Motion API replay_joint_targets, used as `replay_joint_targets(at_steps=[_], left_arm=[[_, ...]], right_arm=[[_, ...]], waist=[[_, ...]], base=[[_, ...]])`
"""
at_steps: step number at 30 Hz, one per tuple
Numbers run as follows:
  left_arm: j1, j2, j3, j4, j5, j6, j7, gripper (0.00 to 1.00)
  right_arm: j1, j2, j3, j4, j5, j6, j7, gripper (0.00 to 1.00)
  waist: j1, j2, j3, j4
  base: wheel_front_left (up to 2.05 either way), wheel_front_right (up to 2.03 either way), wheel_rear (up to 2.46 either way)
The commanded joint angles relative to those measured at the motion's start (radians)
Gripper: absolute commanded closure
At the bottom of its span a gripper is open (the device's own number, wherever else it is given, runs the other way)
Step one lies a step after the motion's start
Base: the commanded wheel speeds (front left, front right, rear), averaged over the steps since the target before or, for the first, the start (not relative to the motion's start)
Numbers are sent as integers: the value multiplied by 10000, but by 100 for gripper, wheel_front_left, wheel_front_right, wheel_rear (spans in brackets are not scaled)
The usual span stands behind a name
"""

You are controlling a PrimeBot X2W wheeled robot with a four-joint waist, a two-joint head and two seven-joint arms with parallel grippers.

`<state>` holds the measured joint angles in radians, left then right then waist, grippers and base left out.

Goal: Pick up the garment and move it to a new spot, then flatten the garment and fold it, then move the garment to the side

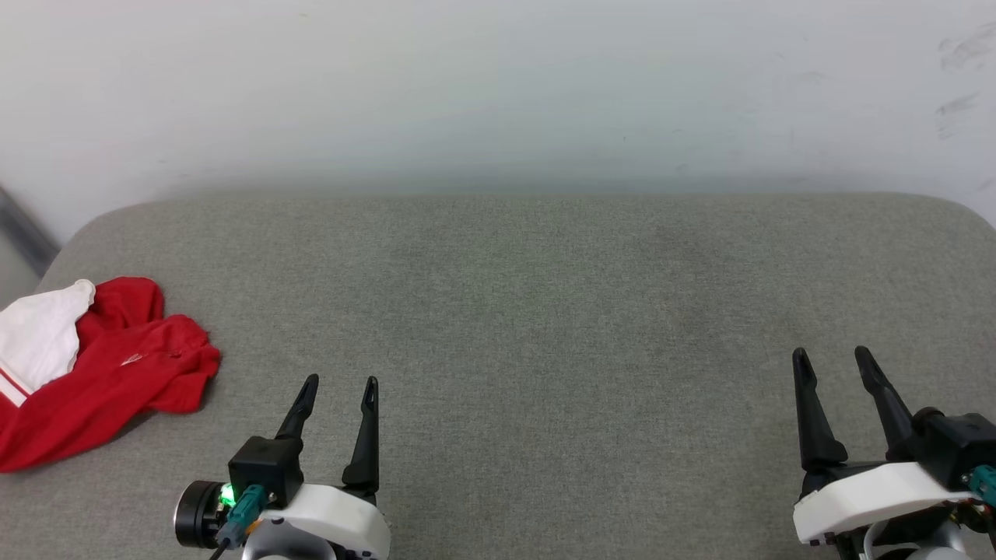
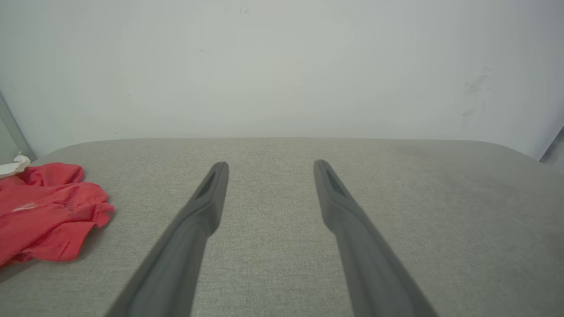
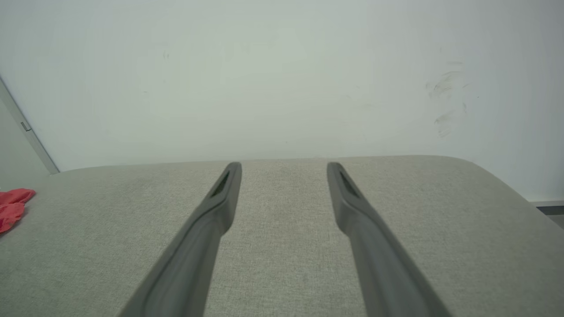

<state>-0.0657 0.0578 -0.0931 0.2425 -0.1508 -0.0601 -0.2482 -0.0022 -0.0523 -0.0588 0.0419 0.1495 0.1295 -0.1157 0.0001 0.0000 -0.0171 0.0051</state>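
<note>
Crumpled shirt (image 1: 109, 381), perhaps overhanging the pad (image 1: 545, 311); left gripper (image 1: 341, 380) near it, right gripper (image 1: 831, 353) well apart, both wide, empty.

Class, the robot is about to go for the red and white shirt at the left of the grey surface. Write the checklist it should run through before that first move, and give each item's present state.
1. The garment is located, lying on the grey surface: ok.
2. The left gripper has its fingers apart and holds nothing: ok.
3. The right gripper has its fingers apart and holds nothing: ok.
4. The left gripper is the one nearer the garment: ok.
5. The whole garment rests on the grey surface: cannot tell; it runs past the head view's left edge.
6. The garment is flat enough to fold: not ok; it is crumpled.
</note>
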Motion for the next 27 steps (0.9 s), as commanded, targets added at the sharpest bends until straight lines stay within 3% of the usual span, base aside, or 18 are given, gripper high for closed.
replay_joint_targets(at_steps=[1,19,27], left_arm=[[-63,15,-13,14,231,66,-94,0],[-133,-5,20,191,446,149,-196,0],[-228,3,114,282,396,239,-187,0]], right_arm=[[-117,31,-34,18,-62,21,-79,0],[-222,33,-41,274,-23,11,-205,0],[-227,32,167,306,128,11,-151,0]], waist=[[-1,0,-2,5],[-1,0,24,74],[-1,0,54,726]], base=[[0,0,0],[0,0,0],[0,0,0]])
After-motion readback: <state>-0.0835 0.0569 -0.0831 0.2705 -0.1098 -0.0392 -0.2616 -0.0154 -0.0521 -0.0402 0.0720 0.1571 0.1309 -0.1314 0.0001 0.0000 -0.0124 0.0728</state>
